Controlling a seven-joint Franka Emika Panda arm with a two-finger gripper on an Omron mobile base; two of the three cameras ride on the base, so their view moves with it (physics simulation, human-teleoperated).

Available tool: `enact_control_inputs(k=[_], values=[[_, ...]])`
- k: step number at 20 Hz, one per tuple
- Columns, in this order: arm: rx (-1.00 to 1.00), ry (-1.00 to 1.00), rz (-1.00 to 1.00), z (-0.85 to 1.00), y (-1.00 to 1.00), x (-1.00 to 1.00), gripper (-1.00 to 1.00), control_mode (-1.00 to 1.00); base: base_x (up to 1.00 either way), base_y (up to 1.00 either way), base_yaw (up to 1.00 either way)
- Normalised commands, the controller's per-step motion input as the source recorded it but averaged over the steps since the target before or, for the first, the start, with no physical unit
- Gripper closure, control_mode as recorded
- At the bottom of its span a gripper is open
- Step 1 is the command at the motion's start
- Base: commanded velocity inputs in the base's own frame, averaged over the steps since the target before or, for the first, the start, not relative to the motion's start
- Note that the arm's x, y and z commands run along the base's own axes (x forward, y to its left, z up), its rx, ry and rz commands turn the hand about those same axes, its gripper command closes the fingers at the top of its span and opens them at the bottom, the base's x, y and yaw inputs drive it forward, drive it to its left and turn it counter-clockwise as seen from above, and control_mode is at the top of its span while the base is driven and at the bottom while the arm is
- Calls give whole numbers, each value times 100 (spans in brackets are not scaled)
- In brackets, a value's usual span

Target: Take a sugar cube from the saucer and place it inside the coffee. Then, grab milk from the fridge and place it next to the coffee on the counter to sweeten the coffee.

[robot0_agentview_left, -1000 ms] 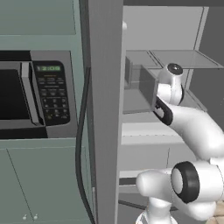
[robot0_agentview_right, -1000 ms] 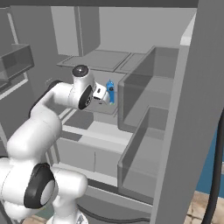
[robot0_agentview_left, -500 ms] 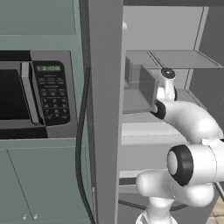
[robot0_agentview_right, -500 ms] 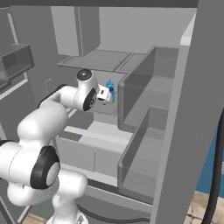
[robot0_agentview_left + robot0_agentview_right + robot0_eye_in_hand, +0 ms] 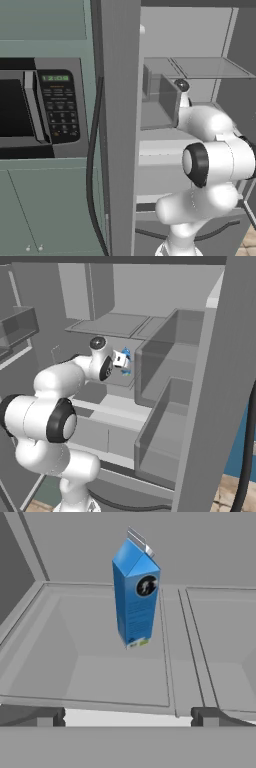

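Note:
The milk [image 5: 136,594] is a slim blue carton with a paler gabled top. It stands upright on a pale grey shelf [image 5: 115,677] inside the fridge [image 5: 165,381]. My gripper [image 5: 125,717] is open and points straight at the carton from a short way off, with nothing between its fingertips [image 5: 32,716]. In the right base view the gripper [image 5: 120,359] sits just in front of the milk [image 5: 126,351], which the hand partly hides. In the left base view the wrist [image 5: 182,95] reaches into the fridge [image 5: 120,125]. The sugar cube, saucer, coffee and counter are out of view.
A black-fronted microwave [image 5: 35,107] with a keypad sits to the left of the fridge, over grey-green cabinet fronts [image 5: 50,210]. Grey bins [image 5: 160,421] stand on the fridge's right side, close to the arm. A dark cable [image 5: 92,165] hangs down the fridge's edge.
The arm's elbow has risen higher, while the hand has stayed at the shelf, pointing at the milk. The jaws remain open.

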Motion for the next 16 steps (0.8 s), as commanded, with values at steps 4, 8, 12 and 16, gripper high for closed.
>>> enact_control_inputs(k=[4, 8, 12, 16], values=[[0, -3, 0, -6, -6, 35, -100, -100, 0, 0, 0], [0, -2, 0, -10, -12, 34, -100, -100, 0, 0, 0], [0, -3, 0, -14, -10, 29, -100, -100, 0, 0, 0], [0, -4, 0, -21, -8, 29, -100, -100, 0, 0, 0]])
